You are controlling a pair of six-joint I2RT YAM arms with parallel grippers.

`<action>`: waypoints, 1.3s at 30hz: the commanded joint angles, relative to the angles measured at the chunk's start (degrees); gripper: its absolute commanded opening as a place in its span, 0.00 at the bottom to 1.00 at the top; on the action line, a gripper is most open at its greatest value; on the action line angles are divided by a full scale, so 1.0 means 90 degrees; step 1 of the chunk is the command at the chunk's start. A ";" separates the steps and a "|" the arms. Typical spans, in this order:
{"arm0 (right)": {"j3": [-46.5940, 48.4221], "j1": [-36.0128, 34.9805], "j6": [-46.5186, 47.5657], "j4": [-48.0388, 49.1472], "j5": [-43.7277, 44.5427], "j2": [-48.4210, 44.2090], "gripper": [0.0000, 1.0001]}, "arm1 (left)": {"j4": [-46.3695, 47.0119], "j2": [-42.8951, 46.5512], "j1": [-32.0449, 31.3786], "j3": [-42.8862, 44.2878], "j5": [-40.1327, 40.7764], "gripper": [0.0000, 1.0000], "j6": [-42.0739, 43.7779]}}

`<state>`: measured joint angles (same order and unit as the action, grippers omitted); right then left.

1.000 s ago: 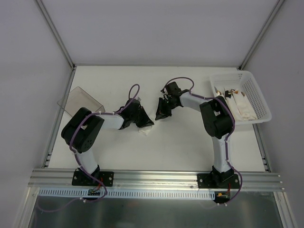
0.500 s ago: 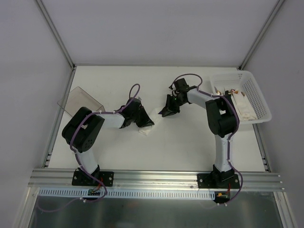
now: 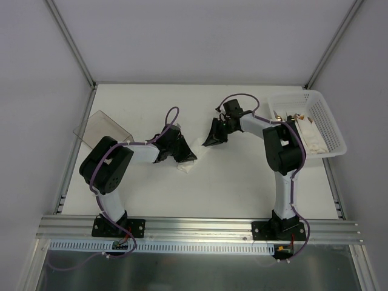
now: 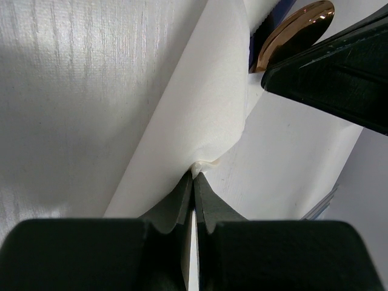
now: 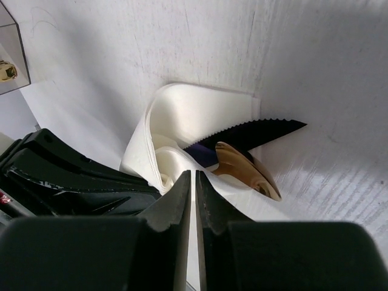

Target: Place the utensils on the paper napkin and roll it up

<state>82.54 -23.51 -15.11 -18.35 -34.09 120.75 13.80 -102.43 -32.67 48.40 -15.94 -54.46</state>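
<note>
The white paper napkin (image 5: 200, 112) is curled into a loose roll around the utensils: a dark serrated knife (image 5: 260, 133) and a gold spoon (image 5: 242, 168) stick out of its end. My left gripper (image 4: 195, 173) is shut on the napkin's edge (image 4: 194, 109), with the spoon bowl (image 4: 295, 30) just beyond. My right gripper (image 5: 193, 174) hovers over the roll's open end, jaws shut to a thin slit with nothing between them. From above, the left gripper (image 3: 185, 154) and right gripper (image 3: 208, 142) face each other mid-table, and only a bit of the napkin (image 3: 183, 168) shows.
A white perforated basket (image 3: 336, 130) at the back right holds rolled white bundles (image 3: 303, 130). A clear smoky container (image 3: 100, 127) lies at the back left, also seen as the container (image 5: 9, 57) in the right wrist view. Metal rails edge the table.
My right gripper has pulled back up and to the right, away from the napkin roll. The left gripper has stayed put, still pinching the napkin.
</note>
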 commanded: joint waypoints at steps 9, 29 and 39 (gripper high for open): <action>-0.0138 -0.0249 0.0039 -0.0110 0.0232 0.0109 0.09 | -0.0616 -0.0113 -0.0033 0.0032 0.0268 0.00 0.0425; -0.0001 -0.0269 -0.0234 -0.0491 0.0867 0.0372 0.08 | -0.0167 0.0942 -0.0706 -0.0046 -0.0064 0.00 0.0397; -0.0031 -0.0240 -0.0225 -0.0529 0.0936 0.0314 0.08 | 0.0730 0.0132 -0.1087 -0.0377 -0.0289 0.00 -0.0208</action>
<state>82.46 -25.76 -17.98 -20.08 -32.25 122.30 15.70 -99.61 -40.91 46.59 -16.05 -53.43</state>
